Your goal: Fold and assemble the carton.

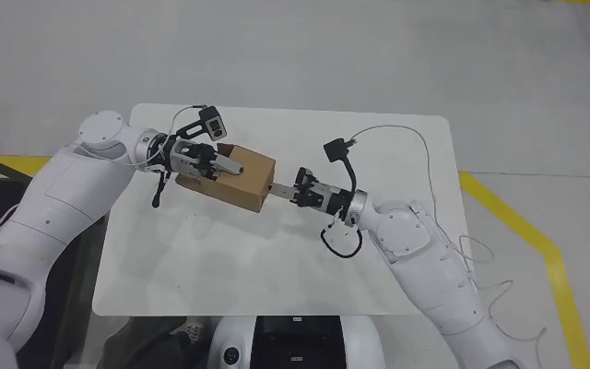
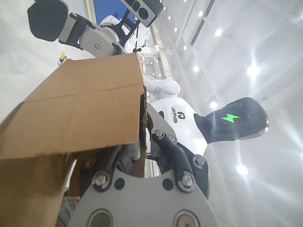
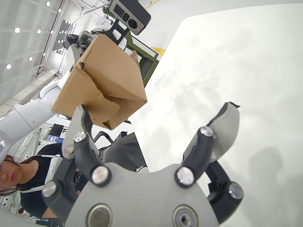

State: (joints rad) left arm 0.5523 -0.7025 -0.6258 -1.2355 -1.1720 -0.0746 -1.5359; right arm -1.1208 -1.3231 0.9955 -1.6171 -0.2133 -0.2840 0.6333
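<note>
Carton [image 1: 247,179] between left pincer [image 1: 225,168], right pincer [image 1: 287,188]

Mid-table, the brown cardboard carton [image 1: 244,180], flanked by left gripper [image 1: 219,167] and right gripper [image 1: 284,192], blocked passage; free room lay over the near half of the white table [image 1: 230,267].

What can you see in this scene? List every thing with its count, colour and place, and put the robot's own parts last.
carton: one, brown, held above the table between the two grippers.
table: one, white, beneath the carton.
floor lines: two stretches, yellow, on the grey floor either side of the table.
left gripper: one, black and silver, shut on one end of the carton.
right gripper: one, grey, fingers open, one finger against the carton's other end.
left wrist camera: one, dark, above the left gripper.
right wrist camera: one, dark, above the right gripper.
</note>
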